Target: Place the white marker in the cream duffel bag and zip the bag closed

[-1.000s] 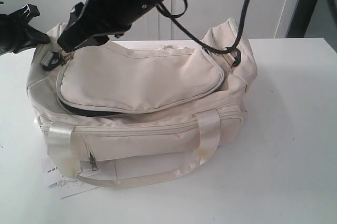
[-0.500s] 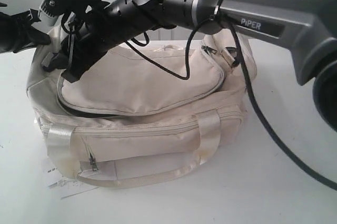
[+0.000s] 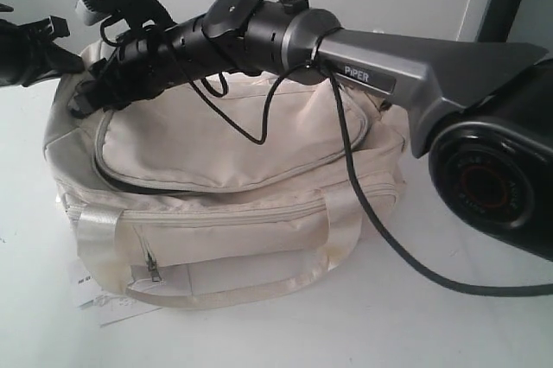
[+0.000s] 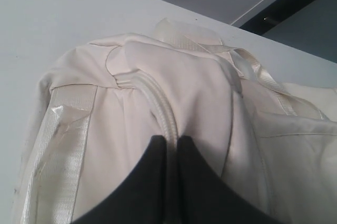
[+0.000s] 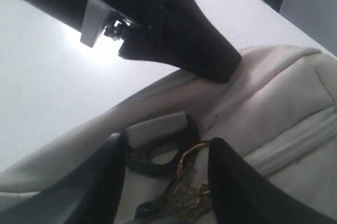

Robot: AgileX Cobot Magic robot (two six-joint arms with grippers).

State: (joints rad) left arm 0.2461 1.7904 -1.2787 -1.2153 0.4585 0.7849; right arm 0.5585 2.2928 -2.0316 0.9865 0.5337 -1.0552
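The cream duffel bag sits on the white table. My left gripper is at the bag's left end, shut on a ridge of cream piping, which runs in between the left gripper's tips. My right arm reaches across the bag to that same end. The right gripper is open, its jaws straddling a black ring and a gold-ringed zip pull without clamping them. A thin dark gap shows under the lid's front left edge. The white marker is out of view.
A flat white paper tag pokes out from under the bag's front left corner. The right arm's black cable hangs over the bag and trails across the table. The arm's big joint fills the right side.
The right arm has dropped lower across the bag and turned at the wrist, its gripper staying at the left end. The left gripper has not moved.
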